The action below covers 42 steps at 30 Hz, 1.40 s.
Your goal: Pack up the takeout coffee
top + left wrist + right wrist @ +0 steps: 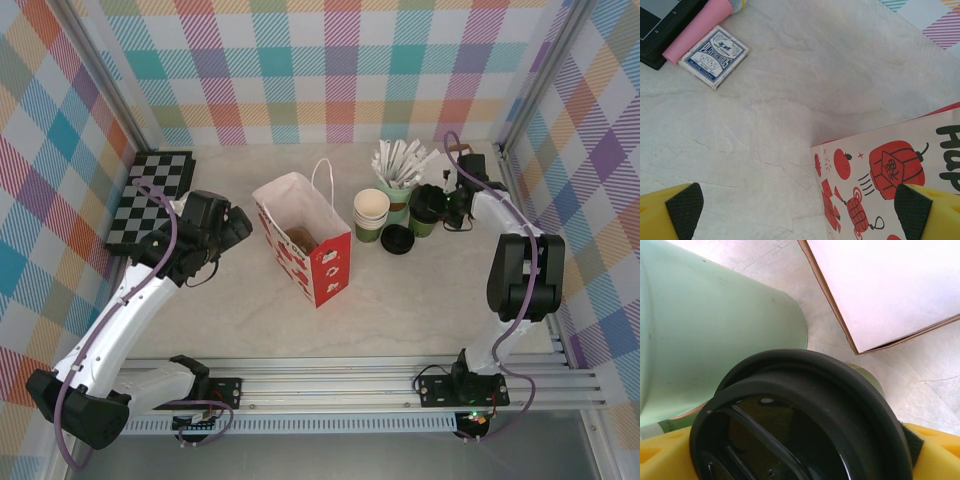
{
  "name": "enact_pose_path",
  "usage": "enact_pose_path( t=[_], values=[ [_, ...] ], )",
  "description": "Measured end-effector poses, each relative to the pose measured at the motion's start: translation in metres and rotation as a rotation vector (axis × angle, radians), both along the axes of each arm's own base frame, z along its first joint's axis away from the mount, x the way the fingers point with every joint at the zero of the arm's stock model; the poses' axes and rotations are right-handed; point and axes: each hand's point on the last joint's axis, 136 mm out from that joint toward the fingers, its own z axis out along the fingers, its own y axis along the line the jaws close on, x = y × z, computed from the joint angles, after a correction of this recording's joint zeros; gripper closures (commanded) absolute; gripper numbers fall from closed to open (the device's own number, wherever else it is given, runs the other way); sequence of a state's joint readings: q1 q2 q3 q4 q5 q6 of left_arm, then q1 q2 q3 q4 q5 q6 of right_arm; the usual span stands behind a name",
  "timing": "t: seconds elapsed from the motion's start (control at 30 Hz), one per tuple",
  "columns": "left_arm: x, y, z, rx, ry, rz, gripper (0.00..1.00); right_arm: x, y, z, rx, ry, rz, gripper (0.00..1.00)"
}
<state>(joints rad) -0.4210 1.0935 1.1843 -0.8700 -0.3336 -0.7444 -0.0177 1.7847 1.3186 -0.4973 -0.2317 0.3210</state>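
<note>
The left gripper [799, 210] hangs spread wide beside the open paper gift bag [318, 262]; something brownish lies at its bottom, unclear what. Rightward stand stacked lidless cups [371, 212], then a mint cup [715, 325] of wrapped sticks [400, 160]. The takeout coffee [428, 207] stands between the right gripper's [797, 455] fingers, and I cannot tell if they pinch it. It is probably light, crushable and spillable, so take the wall under the lid and keep it upright.

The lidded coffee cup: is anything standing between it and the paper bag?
Yes. The stack of lidless cups and a loose black lid sit between the coffee cup and the bag; the cup would likely need lifting over them.
</note>
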Motion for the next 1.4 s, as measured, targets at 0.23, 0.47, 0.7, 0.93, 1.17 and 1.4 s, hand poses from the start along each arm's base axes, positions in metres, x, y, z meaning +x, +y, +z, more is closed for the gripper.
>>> enact_pose_path(
  t=[0.23, 0.47, 0.7, 0.93, 1.17, 1.4],
  values=[
    [0.000, 0.000, 0.000, 0.000, 0.000, 0.000, 0.00, 0.000, -0.001, 0.001, -0.015, -0.004, 0.013, 0.22],
    [0.000, 0.000, -0.001, 0.001, 0.003, -0.001, 0.00, -0.008, -0.003, 0.003, -0.025, 0.012, 0.011, 0.23],
    [-0.001, -0.002, -0.005, 0.002, 0.009, -0.017, 0.00, -0.057, -0.009, 0.020, -0.065, 0.020, -0.011, 0.23],
    [0.002, -0.009, -0.002, 0.014, -0.002, -0.087, 0.00, -0.122, 0.013, 0.034, 0.011, -0.006, 0.091, 0.23],
    [0.003, -0.013, -0.001, 0.056, -0.004, -0.156, 0.00, -0.159, 0.085, 0.033, 0.079, -0.022, 0.409, 0.24],
    [0.001, -0.013, 0.005, 0.063, -0.025, -0.183, 0.00, -0.170, 0.107, 0.017, 0.083, 0.013, 0.514, 0.23]
  ],
)
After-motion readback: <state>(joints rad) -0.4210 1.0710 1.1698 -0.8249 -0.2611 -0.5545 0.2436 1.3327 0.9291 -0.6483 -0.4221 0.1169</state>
